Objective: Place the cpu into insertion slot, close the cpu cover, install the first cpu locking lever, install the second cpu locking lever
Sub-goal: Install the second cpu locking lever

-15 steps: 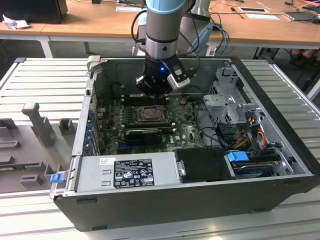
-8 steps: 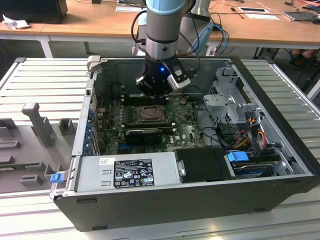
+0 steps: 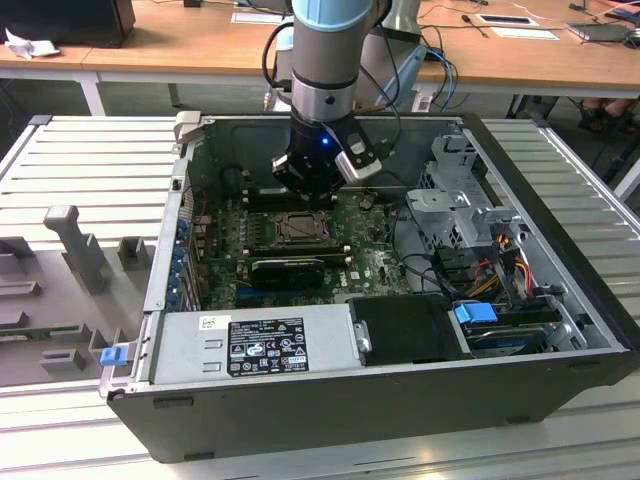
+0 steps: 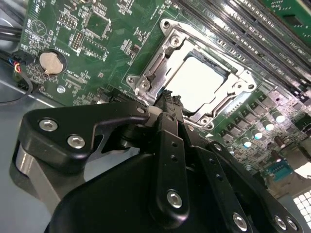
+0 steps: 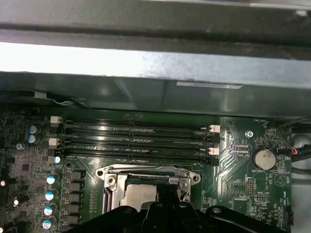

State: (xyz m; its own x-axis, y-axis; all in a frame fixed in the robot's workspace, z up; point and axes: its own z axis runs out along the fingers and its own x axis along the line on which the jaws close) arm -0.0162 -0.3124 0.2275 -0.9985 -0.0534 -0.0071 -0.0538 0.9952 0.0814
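The cpu point(image 4: 201, 80), a pale square chip, lies in the insertion slot point(image 3: 298, 230) on the green board. The cpu cover point(image 4: 160, 53), a metal frame with a large window, lies flat around the chip. In the first wrist view the same cover point(image 5: 146, 171) frames the cpu point(image 5: 138, 196). My black gripper point(image 4: 167, 97) is shut, its tips together at the socket's edge by a corner of the cover, with nothing seen between them. In the exterior view the gripper point(image 3: 305, 195) hangs just above the socket inside the open computer case.
Long black memory slots point(image 5: 136, 138) run beside the socket. A coin battery point(image 4: 48, 63) sits on the board. A black card point(image 3: 288, 268), the grey power supply point(image 3: 260, 345) and a drive cage point(image 3: 470, 210) with cables crowd the case around the arm.
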